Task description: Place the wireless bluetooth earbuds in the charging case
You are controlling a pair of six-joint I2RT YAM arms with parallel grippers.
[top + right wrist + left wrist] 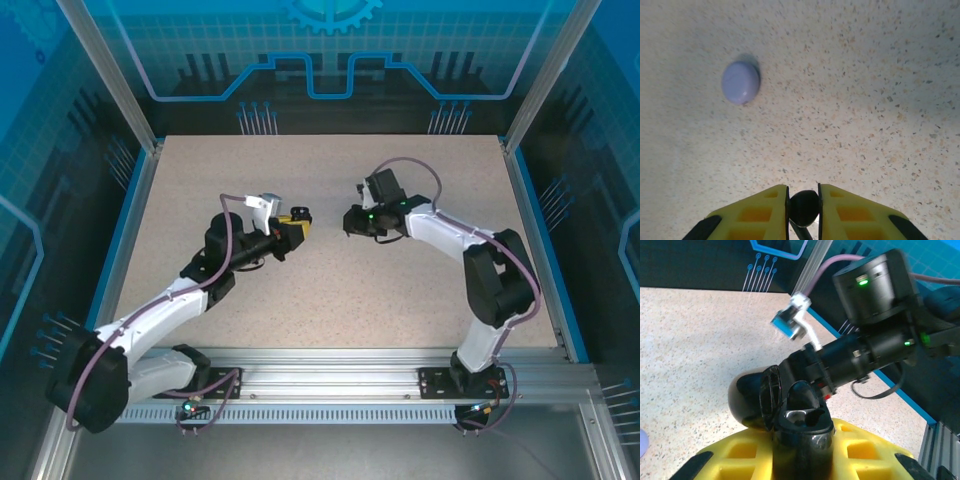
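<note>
- Top external view: the left gripper (297,228) and the right gripper (352,222) face each other near the centre of the worktop (330,300), close together but apart. What they hold is too small to identify here.
- Left wrist view: the left gripper's yellow fingers are clamped on a black charging case (802,432). The case is open, with its lid (752,400) swung to the left. The right arm (875,345) sits just behind the case.
- Right wrist view: the right gripper's fingers are pressed together on a black earbud (805,207), which is held above the worktop, not in the case.
- Right wrist view: a closed lavender round case (741,81) lies on the bare worktop, well apart from the right gripper's fingers.
- Count: two grippers, one black charging case, one lavender round case, one black earbud.
</note>
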